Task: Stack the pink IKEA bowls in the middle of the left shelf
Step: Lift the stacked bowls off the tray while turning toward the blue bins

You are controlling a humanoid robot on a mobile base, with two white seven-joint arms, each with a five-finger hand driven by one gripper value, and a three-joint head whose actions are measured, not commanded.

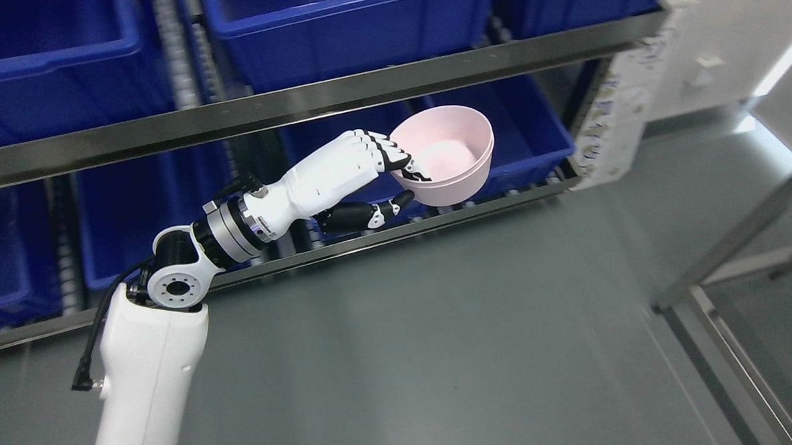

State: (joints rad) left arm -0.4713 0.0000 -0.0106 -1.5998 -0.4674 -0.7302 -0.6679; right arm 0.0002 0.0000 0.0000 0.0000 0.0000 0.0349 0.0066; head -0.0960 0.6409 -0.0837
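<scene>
the left arm (149,365) rises from the lower left of the head view, white at the forearm, with a black and silver wrist, and reaches up and to the right toward a metal shelf rack. its robot hand (365,174) is closed on a pink bowl (449,154): the white fingers (372,151) with black tips hook over the near rim and dip into the bowl, while the black thumb (363,216) lies below, its tip reaching up to the outer wall near the bottom. the bowl is carried in the air, tilted so its opening faces up and toward the camera, and its inside looks empty. a line running round the outer wall just under the rim could be the edge of a second bowl nested inside, but i cannot tell. the bowl hangs in front of the gap between two shelf rails, the upper rail (308,98) crossing just above it and the lower rail (396,229) just beneath. behind it sits a blue bin (533,131) on the lower level, more blue bins line the rack to the left, and another large blue bin (338,19) stands on the level above. a grey floor (464,352) fills the lower right of the picture, and a metal frame (736,237) slants in at the right edge.
</scene>
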